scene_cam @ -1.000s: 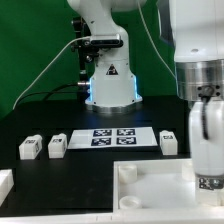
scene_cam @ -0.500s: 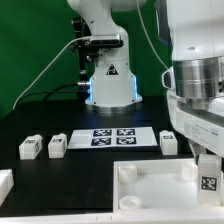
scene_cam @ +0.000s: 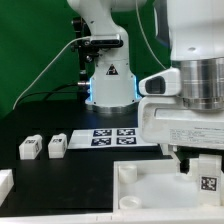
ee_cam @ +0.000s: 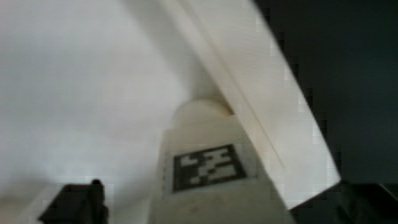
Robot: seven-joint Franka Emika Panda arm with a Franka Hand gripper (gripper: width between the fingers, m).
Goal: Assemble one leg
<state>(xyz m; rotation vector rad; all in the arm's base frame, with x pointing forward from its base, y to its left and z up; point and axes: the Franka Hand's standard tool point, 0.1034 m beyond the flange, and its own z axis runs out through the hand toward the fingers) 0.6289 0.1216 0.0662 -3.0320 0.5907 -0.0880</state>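
The gripper sits low at the exterior view's right, right over the big white square piece, and a leg shows just beneath it, marker face toward the camera. In the wrist view that same leg stands directly ahead of the camera, long axis running away along the line of the fingers, its marker plain to see, with the raised rim of the white square piece running off behind it. One dark fingertip shows at the edge, the other is barely a shadow, but the jaws have opened and are standing slack beside the leg, not pinching it. My read: the leg is upright at or in the corner socket nearest the exterior view's right, and the next move turns on keeping that axis straight down into the hole. Well apart at the exterior view's left, two spare legs wait side by side on the black table, the marker board lies beyond them, and nothing crowds the working corner.
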